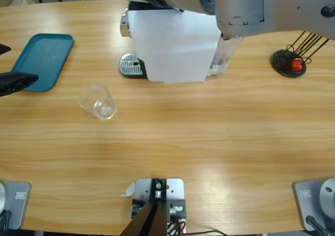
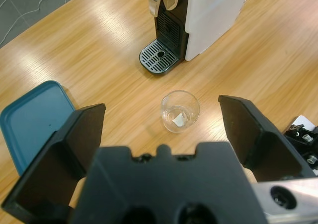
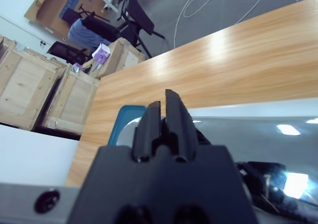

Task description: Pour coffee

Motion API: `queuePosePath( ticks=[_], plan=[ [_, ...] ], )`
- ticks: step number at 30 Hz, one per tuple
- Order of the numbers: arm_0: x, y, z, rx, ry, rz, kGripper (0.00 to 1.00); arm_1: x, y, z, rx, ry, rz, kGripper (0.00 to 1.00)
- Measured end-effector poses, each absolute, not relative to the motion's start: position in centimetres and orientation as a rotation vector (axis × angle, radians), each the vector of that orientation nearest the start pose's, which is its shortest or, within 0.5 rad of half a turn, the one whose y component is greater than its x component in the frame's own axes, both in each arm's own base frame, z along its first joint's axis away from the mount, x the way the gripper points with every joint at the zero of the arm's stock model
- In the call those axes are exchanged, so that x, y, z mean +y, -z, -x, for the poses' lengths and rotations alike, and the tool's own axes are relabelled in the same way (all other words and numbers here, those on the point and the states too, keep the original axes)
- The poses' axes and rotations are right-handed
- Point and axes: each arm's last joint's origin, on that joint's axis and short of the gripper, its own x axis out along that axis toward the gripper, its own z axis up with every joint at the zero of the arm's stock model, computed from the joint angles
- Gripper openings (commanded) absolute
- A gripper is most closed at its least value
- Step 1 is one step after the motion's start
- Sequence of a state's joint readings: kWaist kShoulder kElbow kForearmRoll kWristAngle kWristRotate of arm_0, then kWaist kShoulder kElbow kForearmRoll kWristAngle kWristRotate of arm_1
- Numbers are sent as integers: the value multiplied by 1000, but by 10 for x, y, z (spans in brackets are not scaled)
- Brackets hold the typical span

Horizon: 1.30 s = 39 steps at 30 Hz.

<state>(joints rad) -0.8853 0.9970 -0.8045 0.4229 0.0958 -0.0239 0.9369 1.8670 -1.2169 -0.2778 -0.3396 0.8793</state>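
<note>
— Coffee? I can't make out any in the glass tumbler [image 1: 97, 102]; it stands on the bare wooden table [image 1: 209, 136], and all I see in it is a pale glint at the bottom.

— What's around it?

— The white coffee machine [image 1: 172, 45] is behind it, well apart, with its metal drip grate [image 1: 131, 65] facing the tumbler's side. A teal tray [image 1: 42, 60] lies off to one side, and a black wire stand with a red ball [image 1: 289, 62] sits at the far end.

— Anything in the way?

— Nothing between the left gripper [image 2: 161, 122] and the tumbler — its jaws are spread wide, and the glass shows in the gap, apart from both.

— And the right one?

— The right gripper [image 3: 163, 115] is tilted up — jaws pressed together on nothing. A big silver arm [image 1: 251, 6] hangs over the machine's top.
</note>
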Motion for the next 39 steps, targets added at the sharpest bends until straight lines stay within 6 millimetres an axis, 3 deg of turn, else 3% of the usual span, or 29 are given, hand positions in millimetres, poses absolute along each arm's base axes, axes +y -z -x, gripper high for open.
queuePosePath(
  ticks=[7, 12, 19, 20, 21, 22, 27, 31, 34, 39],
  plan=[
    [-98, -342, -86, 568, 752, -271, 1000, 327, -308, -261, 542, -412, -603, 0],
    [-97, -340, -85, 572, 751, -273, 1000, 327, -302, -255, 583, -414, -473, 0],
    [-94, -339, -83, 568, 749, -270, 1000, 336, -313, -260, 592, -437, -314, 0],
    [-93, -338, -83, 568, 747, -270, 1000, 337, -315, -261, 591, -439, -306, 243],
    [-93, -338, -83, 568, 744, -270, 1000, 338, -316, -261, 589, -443, -289, 841],
    [-92, -337, -82, 569, 743, -270, 1000, 339, -317, -262, 586, -450, -260, 991],
    [-92, -335, -82, 574, 739, -274, 1000, 341, -329, -262, 541, -544, 16, 1000],
    [-92, -333, -82, 579, 739, -276, 1000, 330, -345, -253, 518, -600, 121, 1000],
    [-91, -329, -81, 587, 738, -280, 1000, 314, -371, -241, 474, -648, 157, 1000],
    [-80, -320, -75, 590, 690, -258, 1000, 270, -420, -209, 405, -687, 194, 1000]
  ],
)
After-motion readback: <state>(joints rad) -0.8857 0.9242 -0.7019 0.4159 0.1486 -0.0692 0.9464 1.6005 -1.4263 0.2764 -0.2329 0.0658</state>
